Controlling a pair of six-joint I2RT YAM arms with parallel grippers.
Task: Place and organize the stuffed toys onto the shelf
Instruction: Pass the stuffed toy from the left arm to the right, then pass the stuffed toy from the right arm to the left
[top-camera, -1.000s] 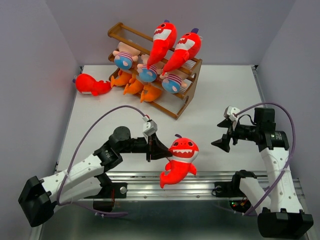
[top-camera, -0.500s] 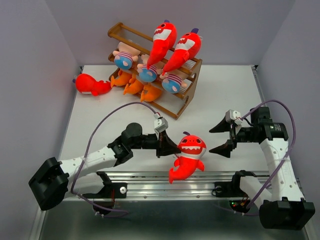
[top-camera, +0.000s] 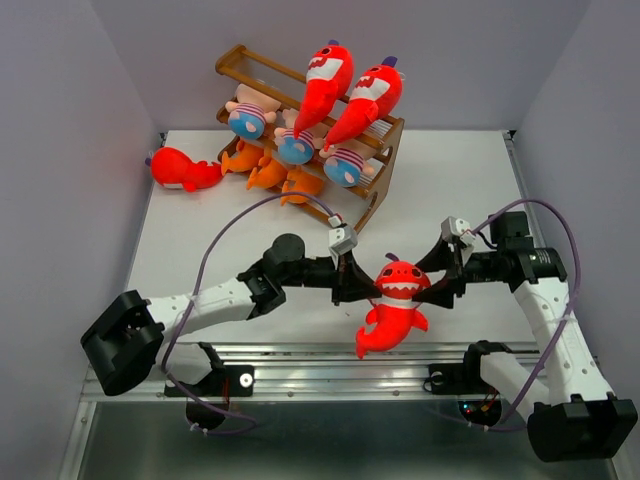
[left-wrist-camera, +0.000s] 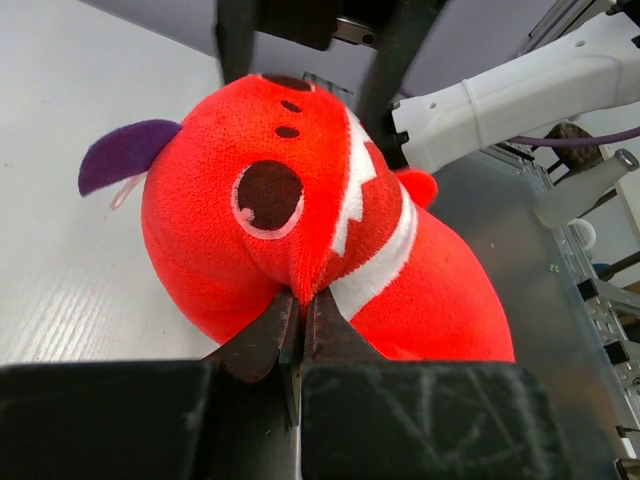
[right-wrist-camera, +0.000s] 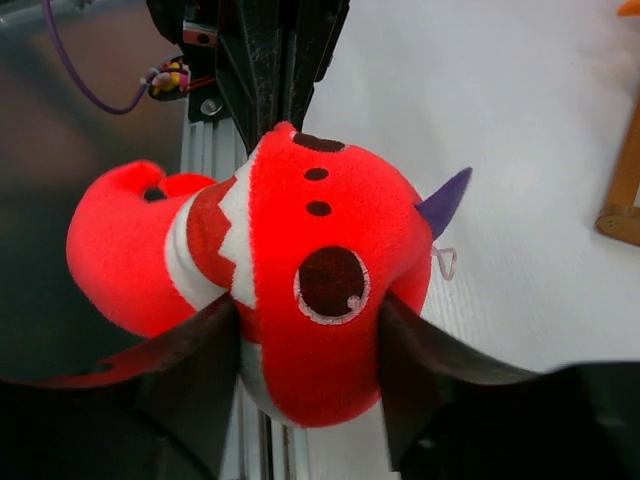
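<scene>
White table (top-camera: 450, 180) is running back to pale walls, and the shelf (top-camera: 383, 190) is standing at the far side, left of centre and turned at an angle.

- Two upright sharks (top-camera: 325, 85) are leaning on the top tier, toothy mouths pointing up.
- Striped dolls (top-camera: 247, 118) are lying along the middle tier and orange fish (top-camera: 265, 170) are lining the lowest one.
- A loose shark (top-camera: 180, 168) is lying on the table just left of the shelf.

Near the front edge, the red shark (top-camera: 395, 300) is hanging between my two arms, its tail drooping over the metal rail (top-camera: 300, 355).

My left gripper (top-camera: 362, 285) is reaching in from the left. From the left wrist, its fingers (left-wrist-camera: 262, 345) are pinching tight on a fold of plush just below the shark's eye.

My right gripper (top-camera: 428, 280) is reaching in from the opposite side. From the right wrist, its fingers (right-wrist-camera: 205, 360) are standing wide and closing in on both sides of the shark's head (right-wrist-camera: 320, 280). I am closing on it across the cheeks. The eye is facing that camera and the purple fin is poking out to the right.

Only my left gripper is holding the toy, well apart from the shelf.
</scene>
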